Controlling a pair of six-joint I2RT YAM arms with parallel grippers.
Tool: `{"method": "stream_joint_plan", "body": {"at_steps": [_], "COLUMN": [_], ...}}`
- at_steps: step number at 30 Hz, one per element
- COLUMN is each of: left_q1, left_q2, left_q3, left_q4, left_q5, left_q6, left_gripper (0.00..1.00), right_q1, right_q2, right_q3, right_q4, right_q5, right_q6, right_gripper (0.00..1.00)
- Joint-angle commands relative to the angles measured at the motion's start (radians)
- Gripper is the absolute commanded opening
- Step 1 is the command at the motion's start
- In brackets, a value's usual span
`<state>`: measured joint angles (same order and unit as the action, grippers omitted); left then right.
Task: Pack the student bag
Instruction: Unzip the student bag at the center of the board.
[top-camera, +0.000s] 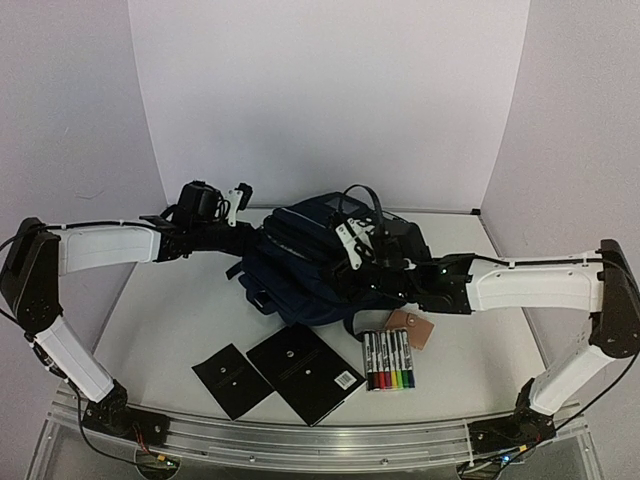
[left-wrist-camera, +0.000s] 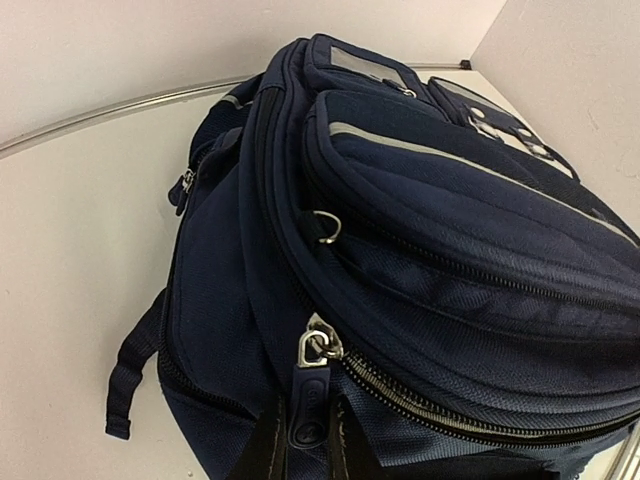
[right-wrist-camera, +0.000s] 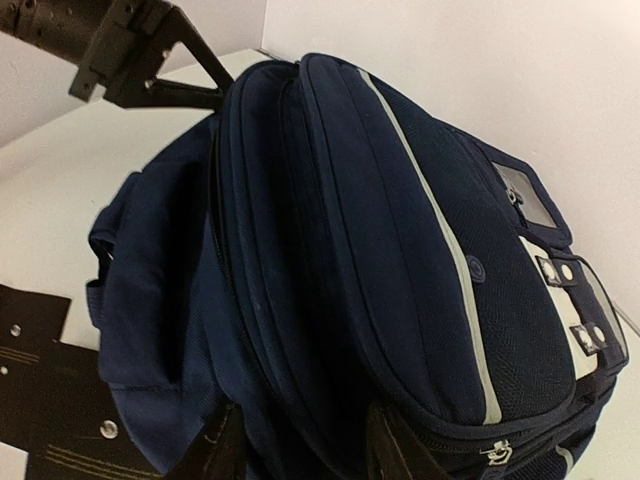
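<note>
Unzipping the student bag (top-camera: 300, 262): left end effector (left-wrist-camera: 308, 440) pinches the zipper pull (left-wrist-camera: 311, 398); right end effector (right-wrist-camera: 305, 425), spread, should next clamp the fabric beneath it.

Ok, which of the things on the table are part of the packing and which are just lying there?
For the job: student bag, small black notebook, larger black notebook, marker set.

Probably also for the job: tan leather pouch beside the marker set; whether it hangs off the bag can't be told.
</note>
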<state>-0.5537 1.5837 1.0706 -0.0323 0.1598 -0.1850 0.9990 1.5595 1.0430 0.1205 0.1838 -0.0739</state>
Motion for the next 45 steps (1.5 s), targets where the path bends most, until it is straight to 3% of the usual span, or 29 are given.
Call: {"method": "stream_joint_plan", "body": {"at_steps": [1, 5, 15, 22, 27, 33, 42, 45], "left_q1": [-0.035, -0.05, -0.053, -0.054, -0.054, -0.054, -0.03, -0.004], "left_q2": [-0.016, -0.038, -0.073, -0.107, -0.113, -0.11, -0.082, -0.057], "left_q3": [-0.028, -0.062, -0.091, -0.116, -0.112, -0.1, -0.04, -0.015], "left_q4": [0.045, 0.059, 0.068, 0.072, 0.058, 0.049, -0.003, -0.002], "left_q5": [0.133, 0.135, 0.117, 0.107, 0.086, 0.078, -0.006, -0.021], "left_q6": [0.043, 0.024, 0.019, 0.018, 0.019, 0.022, -0.004, -0.012], "left_gripper": [0.0, 0.0, 0.0, 0.0, 0.0, 0.0, 0.0, 0.0], "right_q1": [-0.002, -0.003, -0.003, -0.003, -0.002, -0.003, -0.002, -0.001], "right_q2": [-0.002, 0.101, 0.334, 0.429, 0.448, 0.48, 0.426, 0.355], "right_q3": [0.145, 0.267, 0.518, 0.618, 0.647, 0.669, 0.632, 0.555], "right_q4": [-0.039, -0.094, -0.235, -0.289, -0.29, -0.291, -0.277, -0.231], "right_q5": [-0.042, -0.028, 0.025, 0.13, 0.21, 0.266, 0.225, 0.179], "right_q6": [0.126, 0.147, 0.077, 0.026, 0.044, 0.032, 0.007, -0.01], "right_gripper": [0.73, 0.84, 0.97, 0.98, 0.93, 0.76, 0.11, 0.01]}}
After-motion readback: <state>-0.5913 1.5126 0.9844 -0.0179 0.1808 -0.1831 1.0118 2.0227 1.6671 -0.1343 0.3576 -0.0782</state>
